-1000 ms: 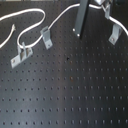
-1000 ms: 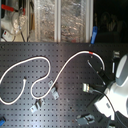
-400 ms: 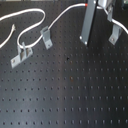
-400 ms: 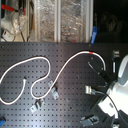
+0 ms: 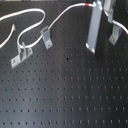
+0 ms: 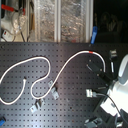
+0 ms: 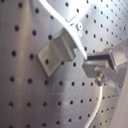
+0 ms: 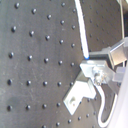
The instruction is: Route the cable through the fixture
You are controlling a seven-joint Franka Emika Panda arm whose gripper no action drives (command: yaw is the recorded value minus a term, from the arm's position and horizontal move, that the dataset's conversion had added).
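Observation:
The white cable point(image 5: 33, 20) loops over the black pegboard, with its red tape band point(image 5: 89, 4) at the far edge; it also shows in the second exterior view point(image 6: 30, 62). My gripper point(image 5: 93, 49) stands upright just past the band, tips near the board. In both wrist views its jaws are closed on the cable point(image 8: 83, 40), which comes out again below them point(image 7: 98, 100). The fixture, a slim leaning grey clip point(image 5: 115, 33), stands close beside the gripper on the first exterior view's right. Up close point(image 7: 57, 50) the cable runs along its top edge.
A squatter bent clip point(image 5: 46, 36) and a long flat two-post bracket point(image 5: 21, 54) stand along the cable's path. The white arm point(image 6: 120, 80) fills the second exterior view's right. Shelves with clutter point(image 6: 45, 20) lie beyond the board.
My gripper has shifted towards the first exterior view's right and stands more upright, closer to the slim clip. The cable near the red band stayed about where it was.

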